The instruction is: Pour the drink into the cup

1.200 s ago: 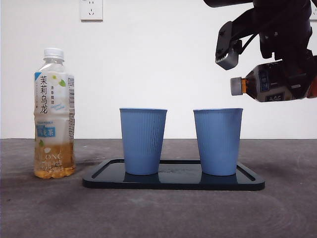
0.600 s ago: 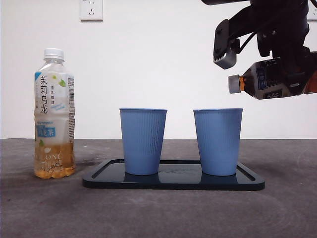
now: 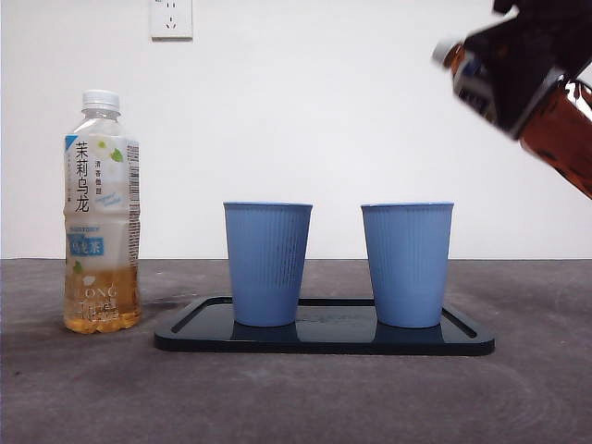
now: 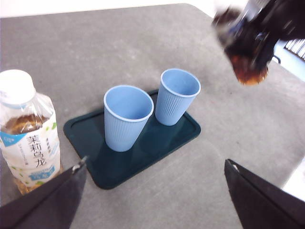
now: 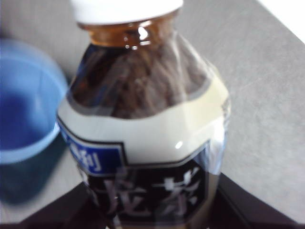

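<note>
A dark tea bottle (image 3: pixel 523 88) with its white cap (image 3: pixel 447 51) on hangs tilted at the front view's upper right, cap up and toward the left. It is above and to the right of the right blue cup (image 3: pixel 407 264). In the right wrist view my right gripper (image 5: pixel 152 210) is shut on the bottle (image 5: pixel 143 124), and a blue cup (image 5: pixel 24 100) shows beside it. A second blue cup (image 3: pixel 267 264) stands to the left on the same dark tray (image 3: pixel 324 340). My left gripper (image 4: pixel 156 164) is open and holds nothing, back from the tray (image 4: pixel 143 157).
A pale jasmine tea bottle (image 3: pixel 101 213), capped and about a quarter full, stands upright on the table left of the tray; it also shows close to the left gripper as a bottle (image 4: pixel 28 138). A wall socket (image 3: pixel 170 17) is on the back wall.
The dark bottle went from lying nearly level over the right cup to cap-up, and rose. Most of the black arm left the front view.
</note>
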### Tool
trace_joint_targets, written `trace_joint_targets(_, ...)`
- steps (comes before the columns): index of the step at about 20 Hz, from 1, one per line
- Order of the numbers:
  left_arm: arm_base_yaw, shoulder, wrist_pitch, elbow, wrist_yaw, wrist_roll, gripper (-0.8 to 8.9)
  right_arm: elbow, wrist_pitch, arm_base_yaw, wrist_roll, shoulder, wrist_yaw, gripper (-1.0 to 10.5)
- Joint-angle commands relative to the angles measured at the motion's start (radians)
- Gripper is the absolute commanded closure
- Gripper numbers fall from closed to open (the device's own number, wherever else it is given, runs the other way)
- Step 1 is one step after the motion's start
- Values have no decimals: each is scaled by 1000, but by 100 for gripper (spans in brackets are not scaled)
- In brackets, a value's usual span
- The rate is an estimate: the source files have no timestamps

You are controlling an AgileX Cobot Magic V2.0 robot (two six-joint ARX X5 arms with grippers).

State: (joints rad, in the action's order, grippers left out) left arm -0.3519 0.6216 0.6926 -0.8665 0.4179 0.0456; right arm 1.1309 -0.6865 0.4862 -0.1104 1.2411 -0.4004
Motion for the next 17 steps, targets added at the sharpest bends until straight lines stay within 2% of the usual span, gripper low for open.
trace_joint_targets(1,-5,32,-10,-11,1,-13,349,-45,133,-35,33,-65,50,758)
trace_joint_targets(4,-5,63,-16,-11,1,-19,350,-206,379,-98,54,-146,164,757)
trace_joint_targets(8,-5,65,-43,-11,1,-19,350,-454,816,-163,138,-167,283,757)
trace_joint_targets(12,-5,65,-43,-11,1,-19,350,-627,1150,-194,190,-114,308,757)
trace_joint_targets(17,-5,65,-41,-11,1,-19,350,-676,1350,-210,189,5,333,757)
